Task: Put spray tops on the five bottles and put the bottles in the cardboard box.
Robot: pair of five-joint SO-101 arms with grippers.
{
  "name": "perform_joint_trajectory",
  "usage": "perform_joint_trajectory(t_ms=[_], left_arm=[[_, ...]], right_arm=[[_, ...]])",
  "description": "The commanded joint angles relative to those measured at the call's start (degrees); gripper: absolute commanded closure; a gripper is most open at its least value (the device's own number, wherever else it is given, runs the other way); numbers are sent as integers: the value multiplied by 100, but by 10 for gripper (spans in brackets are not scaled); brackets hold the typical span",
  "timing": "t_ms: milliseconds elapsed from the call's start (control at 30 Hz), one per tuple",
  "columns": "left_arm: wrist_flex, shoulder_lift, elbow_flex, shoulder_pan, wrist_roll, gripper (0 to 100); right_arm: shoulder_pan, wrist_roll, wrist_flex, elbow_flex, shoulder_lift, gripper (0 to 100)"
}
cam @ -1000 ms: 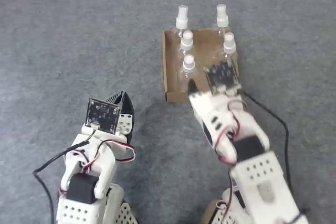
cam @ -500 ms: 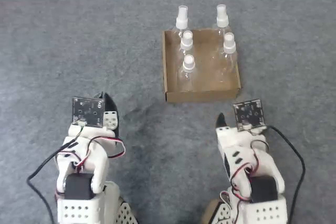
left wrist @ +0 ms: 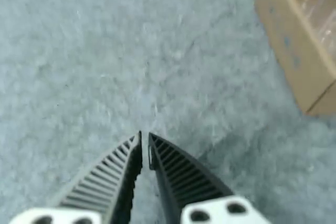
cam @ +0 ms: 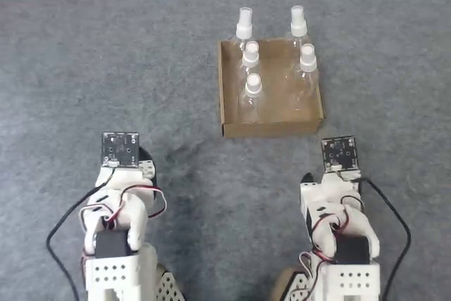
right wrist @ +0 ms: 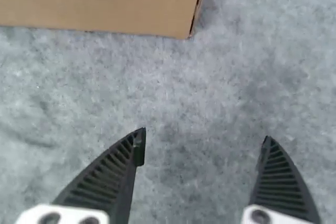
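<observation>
Inside the cardboard box [cam: 224, 96]: counted five bottles [cam: 252, 102], all upright, long axes vertical, spray tops [cam: 244, 22] pointing up toward the high camera. Set out as two by the box's far wall, two mid-box, and one nearer the box's near wall on its left half. Clear bodies, faint against the box's brown floor. White tops, one seated on each neck. Nozzle direction not readable.

Short of the box's near wall, well off its near-left corner: left gripper [left wrist: 144, 136] low over the grey carpet [cam: 106, 68]. Aimed forward past the box, with that corner off to one side. Ribbed black fingers [left wrist: 113, 174] drawn almost together, with only a thin slit between the tips. Arm folded back over its base.

Short of the box's near-right corner: right gripper [right wrist: 203, 137] also low over the carpet, aimed toward the box's near wall. Fingers spread wide apart, with bare carpet in the gap. Arm folded back over its base. Both grippers well apart from the bottles and clear of the box walls.
</observation>
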Motion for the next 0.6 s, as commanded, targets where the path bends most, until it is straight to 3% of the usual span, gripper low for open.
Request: perform_joint_trajectory(t_ms=[0,267,567], left_arm=[[-18,-88,-31,-18,0,987],[1354,-88,-31,-18,-9,987],[1389,-88,-31,-18,-9,987]], right_arm=[[75,79,-31,44,-110,718],[75,79,171,158,-110,718],[84,70,716,158,-110,759]])
